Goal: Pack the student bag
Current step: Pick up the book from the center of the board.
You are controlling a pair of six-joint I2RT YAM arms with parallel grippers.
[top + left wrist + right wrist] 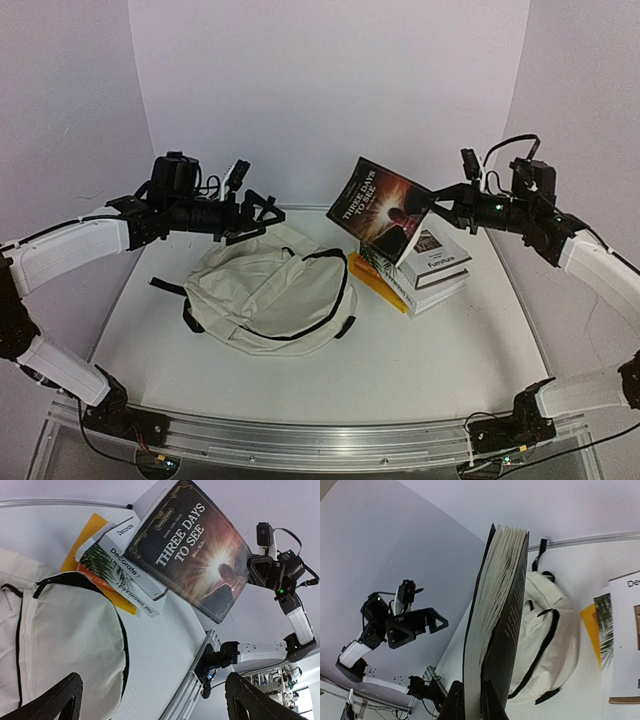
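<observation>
The student bag [270, 295] lay left of centre on the bench [400, 370], with open surface before it. The right tool [438, 206] pinched a dark book [385, 205] above the stack [432, 275]. The left tool [265, 213] gaped wide over the bag's far edge.

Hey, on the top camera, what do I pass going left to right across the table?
student bag → Three Days to See book → right pincer, shut on that book's edge.

Brightly and evenly lit from overhead, with a faint violet cast. Only soft, pale shadows under the student bag [270, 300] on the table [400, 370]. Mild sheen on the book [195, 555]; slightly soft throughout, bent near wrist-view edges.
</observation>
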